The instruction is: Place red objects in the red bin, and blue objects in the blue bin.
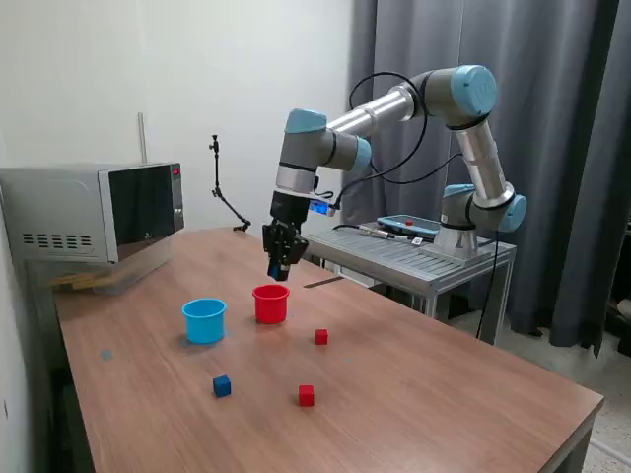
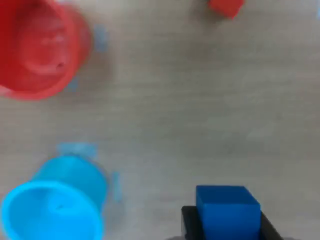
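A small solid dark blue cube (image 2: 228,210) sits clamped between the two black fingers of the hand (image 1: 277,268), which is closed on the cube's sides. In the exterior view the held cube hangs in the air above the worktop (image 1: 414,394), well higher than the small round red plastic cup (image 1: 270,304) and off to its side. In the wrist view the cube's top face and one side face show, uniformly blue with sharp edges; the picture is blurred.

Count of blue cubes visible: two. The second dark blue cube (image 1: 222,386) rests on the worktop, near the small round light blue plastic cup (image 1: 204,320) and on the camera side of it in the exterior view.

Count of red cubes visible: two. One small solid red cube (image 1: 321,337) lies just to the exterior view's right of the red cup. The other red cube (image 1: 307,395) lies nearer the camera, to the exterior view's right of the loose blue cube and apart from it.

Count of cups: two. Both stand upright, side by side and apart, the light blue cup on the exterior view's left. Each has a rolled rim and a slight taper. In the wrist view both interiors appear empty.

The worktop is brown wood-grain laminate. A grey microwave oven (image 1: 94,212) stands at its far end, on the exterior view's left. No legible writing or labels can be made out on any item.
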You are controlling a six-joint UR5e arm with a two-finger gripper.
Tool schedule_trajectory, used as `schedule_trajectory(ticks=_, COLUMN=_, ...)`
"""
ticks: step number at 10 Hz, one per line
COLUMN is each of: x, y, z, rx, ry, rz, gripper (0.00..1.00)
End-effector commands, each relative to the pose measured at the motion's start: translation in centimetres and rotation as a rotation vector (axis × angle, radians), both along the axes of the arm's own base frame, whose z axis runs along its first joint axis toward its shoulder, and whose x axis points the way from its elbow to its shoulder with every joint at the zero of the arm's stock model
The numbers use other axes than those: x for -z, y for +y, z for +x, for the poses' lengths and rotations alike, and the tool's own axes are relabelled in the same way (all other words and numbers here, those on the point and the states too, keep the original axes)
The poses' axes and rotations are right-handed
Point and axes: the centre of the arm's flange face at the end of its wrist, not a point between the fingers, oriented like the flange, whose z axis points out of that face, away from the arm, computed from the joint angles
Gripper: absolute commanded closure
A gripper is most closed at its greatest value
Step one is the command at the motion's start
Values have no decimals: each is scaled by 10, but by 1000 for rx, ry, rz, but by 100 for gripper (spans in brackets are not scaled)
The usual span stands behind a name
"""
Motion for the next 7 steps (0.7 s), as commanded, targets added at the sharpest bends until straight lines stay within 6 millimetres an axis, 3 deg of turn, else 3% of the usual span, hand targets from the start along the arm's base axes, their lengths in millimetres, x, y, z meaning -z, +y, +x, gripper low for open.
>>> schedule_trajectory(ticks=1, x=-24, y=56, z=-14, rx=101, ry=63, rz=-1, gripper=100)
schedule_trajectory(ticks=3, x=-18, y=100, z=-25, rx=169, ry=103, rz=-3, gripper=100)
schedule_trajectory(ticks=4, x=-14, y=112, z=-34, rx=186, ry=115, rz=0, gripper=100)
schedule_trajectory(ticks=6, x=-9, y=120, z=-54, rx=208, ry=161, rz=0, gripper=100)
schedule_trajectory(ticks=7, x=9, y=124, z=-65, rx=210, ry=152, rz=-1, gripper=100)
